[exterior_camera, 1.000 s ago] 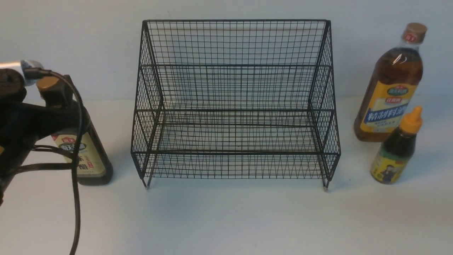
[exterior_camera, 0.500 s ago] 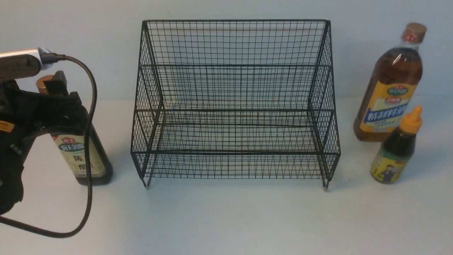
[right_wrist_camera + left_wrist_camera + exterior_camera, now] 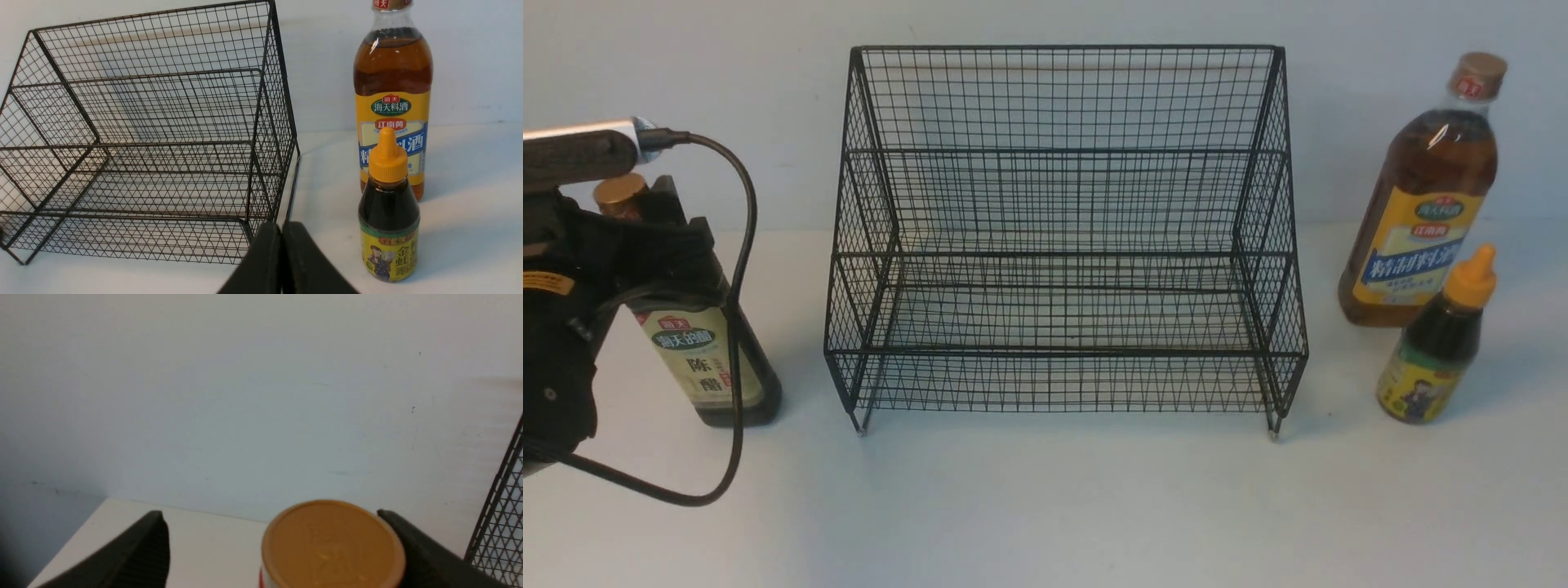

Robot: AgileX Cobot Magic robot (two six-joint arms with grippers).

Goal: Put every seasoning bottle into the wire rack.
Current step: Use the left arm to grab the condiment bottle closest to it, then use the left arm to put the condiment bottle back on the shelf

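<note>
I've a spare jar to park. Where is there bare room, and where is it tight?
Bare: the wide table strip before the wire rack, and both rack shelves. Tight: far right, where the amber bottle and squeeze bottle stand close; far left, the left arm crowds the vinegar bottle.

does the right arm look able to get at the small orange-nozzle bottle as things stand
Probably yes. The small orange-nozzle bottle stands upright just ahead of the right arm, with nothing between them; the wire rack is off to the side. The shut jaws would have to open first.

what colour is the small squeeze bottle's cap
Orange-yellow cap; clearest in the right wrist view.
</note>
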